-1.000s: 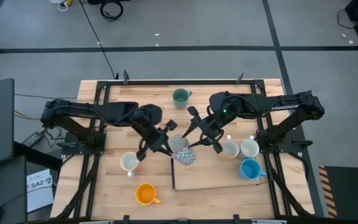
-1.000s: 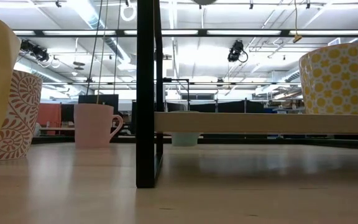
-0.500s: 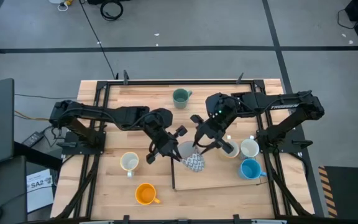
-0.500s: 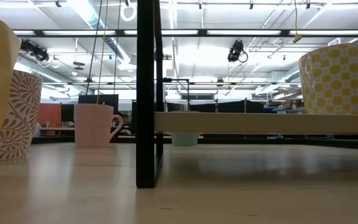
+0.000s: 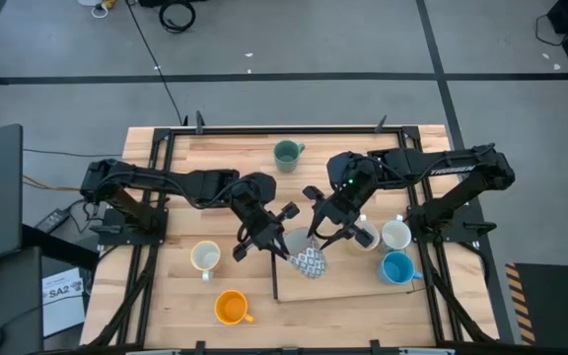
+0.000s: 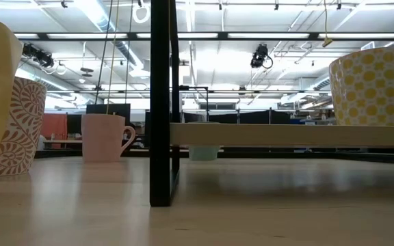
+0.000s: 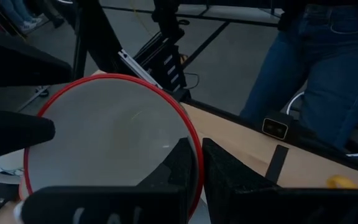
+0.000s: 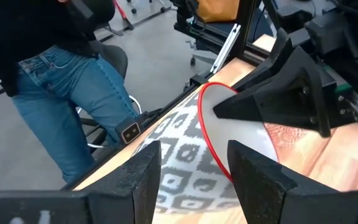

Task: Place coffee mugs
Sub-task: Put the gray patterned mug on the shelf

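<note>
A coffee mug with a grey-and-white pattern and a red rim [image 5: 309, 261] is in the air over the left end of the raised wooden board [image 5: 353, 281]. My left gripper [image 5: 282, 237] is shut on its rim. My right gripper [image 5: 319, 237] is open; its fingers [image 8: 143, 180] stand on either side of the mug's patterned wall [image 8: 185, 155], and I cannot tell whether they touch it. Other coffee mugs stand on the table: green [image 5: 286, 154], cream [image 5: 205, 257], orange [image 5: 230, 308], blue [image 5: 396, 267], and two pale ones [image 5: 395, 235] [image 5: 366, 237]. My left gripper pinches the mug's red rim [image 7: 194, 146], with one finger [image 7: 182, 165] inside the mouth and the other [image 7: 229, 180] outside the wall. The fingers come slanting down from the table's left side. The mug is tilted, mouth toward the far left and base toward the near right.
In the low view a pink mug [image 6: 103, 137] stands on the table, a yellow patterned mug [image 6: 369, 85] sits on the board, and a black frame post [image 6: 161, 102] stands in front. A person in jeans [image 7: 328, 68] stands beyond the table's edge.
My left gripper has carried the patterned mug a little toward the table's right and near edges, lower than before. My right gripper has turned and tipped downward next to the mug, staying open.
</note>
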Action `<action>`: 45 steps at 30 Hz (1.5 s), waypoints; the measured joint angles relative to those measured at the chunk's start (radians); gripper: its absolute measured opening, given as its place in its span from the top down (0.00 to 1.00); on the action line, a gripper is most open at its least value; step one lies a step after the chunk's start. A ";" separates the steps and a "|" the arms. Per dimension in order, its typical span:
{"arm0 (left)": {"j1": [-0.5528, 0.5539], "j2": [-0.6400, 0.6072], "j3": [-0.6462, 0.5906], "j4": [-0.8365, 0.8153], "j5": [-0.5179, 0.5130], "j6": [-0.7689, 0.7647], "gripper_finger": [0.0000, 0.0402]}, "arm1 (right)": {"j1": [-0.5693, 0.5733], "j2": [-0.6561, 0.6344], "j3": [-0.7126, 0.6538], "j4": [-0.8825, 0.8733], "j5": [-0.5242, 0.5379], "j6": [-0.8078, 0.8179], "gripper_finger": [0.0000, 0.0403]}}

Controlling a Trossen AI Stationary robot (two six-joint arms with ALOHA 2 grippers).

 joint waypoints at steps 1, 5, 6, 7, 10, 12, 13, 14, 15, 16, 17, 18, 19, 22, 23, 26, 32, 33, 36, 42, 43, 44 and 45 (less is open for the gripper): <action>0.001 -0.001 0.000 0.004 0.000 0.000 0.93 | -0.005 0.000 0.000 0.008 -0.001 -0.001 0.53; 0.001 -0.002 0.000 0.005 -0.001 0.000 0.93 | -0.023 0.000 -0.001 0.021 -0.008 -0.007 0.53; 0.001 -0.002 0.000 0.003 -0.001 0.000 0.93 | -0.028 0.000 -0.001 0.022 -0.011 -0.011 0.53; 0.003 -0.002 0.000 0.002 -0.001 0.000 0.93 | -0.034 0.000 -0.001 0.022 -0.022 -0.022 0.53; 0.004 -0.002 0.000 0.002 0.000 0.000 0.93 | -0.044 0.000 -0.001 0.030 -0.053 -0.058 0.53; 0.007 -0.002 0.000 0.002 0.000 0.000 0.93 | -0.046 0.000 -0.001 0.043 -0.077 -0.059 0.53; 0.010 -0.002 0.000 0.002 0.000 0.000 0.93 | -0.046 0.000 -0.001 0.048 -0.087 -0.060 0.53; 0.013 -0.002 0.000 0.003 0.000 0.000 0.93 | -0.046 0.007 -0.001 0.050 -0.095 -0.060 0.53; 0.016 -0.002 0.000 0.006 0.000 0.000 0.93 | -0.045 0.014 0.000 0.052 -0.103 -0.062 0.53; 0.019 -0.002 0.000 0.008 0.005 0.000 0.93 | -0.044 0.019 -0.001 0.049 -0.098 -0.062 0.53; 0.020 -0.002 0.000 0.007 0.013 -0.001 0.93 | -0.043 0.026 -0.003 0.042 -0.091 -0.062 0.53; 0.020 -0.002 0.000 0.002 0.016 -0.004 0.93 | -0.043 0.035 -0.002 0.047 -0.087 -0.062 0.53; 0.020 -0.002 0.000 0.001 0.015 -0.006 0.93 | -0.044 0.038 -0.001 0.048 -0.082 -0.062 0.53; 0.019 -0.002 0.000 -0.028 0.019 -0.018 0.93 | -0.045 0.051 -0.001 0.039 -0.089 -0.062 0.53; 0.019 -0.002 0.000 -0.039 0.019 -0.021 0.93 | -0.045 0.053 -0.002 0.036 -0.090 -0.062 0.54; 0.019 -0.001 0.000 -0.056 0.022 -0.026 0.93 | -0.045 0.062 -0.001 0.039 -0.091 -0.062 0.54; 0.019 0.000 0.000 -0.090 0.027 -0.053 0.93 | -0.046 0.066 -0.001 0.014 -0.084 -0.059 0.54; 0.019 0.000 0.000 -0.090 0.026 -0.053 0.93 | -0.046 0.066 -0.001 0.010 -0.082 -0.059 0.54; 0.019 0.000 0.000 -0.089 0.016 -0.053 0.93 | -0.045 0.064 0.000 -0.006 -0.068 -0.059 0.54; 0.022 0.002 0.000 -0.090 -0.095 -0.045 0.93 | -0.046 0.024 0.000 -0.094 0.039 -0.059 0.54; 0.024 0.002 0.000 -0.087 -0.104 -0.035 0.93 | -0.046 0.013 0.001 -0.114 0.056 -0.059 0.54; 0.028 0.003 0.000 -0.082 -0.106 -0.027 0.93 | -0.046 0.000 0.002 -0.131 0.069 -0.059 0.54; 0.032 0.003 0.000 -0.074 -0.106 -0.025 0.93 | -0.046 -0.014 0.002 -0.151 0.082 -0.059 0.54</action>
